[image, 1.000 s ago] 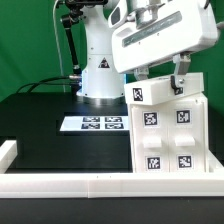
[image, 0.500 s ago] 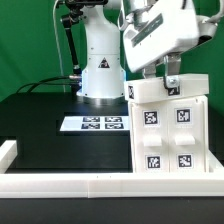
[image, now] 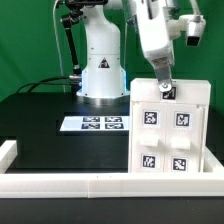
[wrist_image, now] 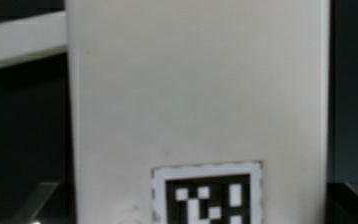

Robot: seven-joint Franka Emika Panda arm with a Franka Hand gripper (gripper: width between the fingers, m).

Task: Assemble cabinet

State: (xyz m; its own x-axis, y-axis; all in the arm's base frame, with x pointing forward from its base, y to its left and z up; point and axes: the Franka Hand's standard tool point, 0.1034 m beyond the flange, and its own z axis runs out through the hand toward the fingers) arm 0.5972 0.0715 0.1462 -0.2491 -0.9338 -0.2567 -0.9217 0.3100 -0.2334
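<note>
Cabinet (image: 170, 128): you are seeing it standing upright on the desk (image: 40, 110), right of frame.
Gripper (image: 163, 90): you are watching it twist round, still tilted, with the cabinet's top between its fingers.
Gripper state: cannot tell.
Meaning: probably lining up for a grasp.

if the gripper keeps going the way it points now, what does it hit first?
Most likely the cabinet: the gripper points down right at its top edge, and the wrist view is filled by its white panel. Whether they already touch is unclear.
</note>
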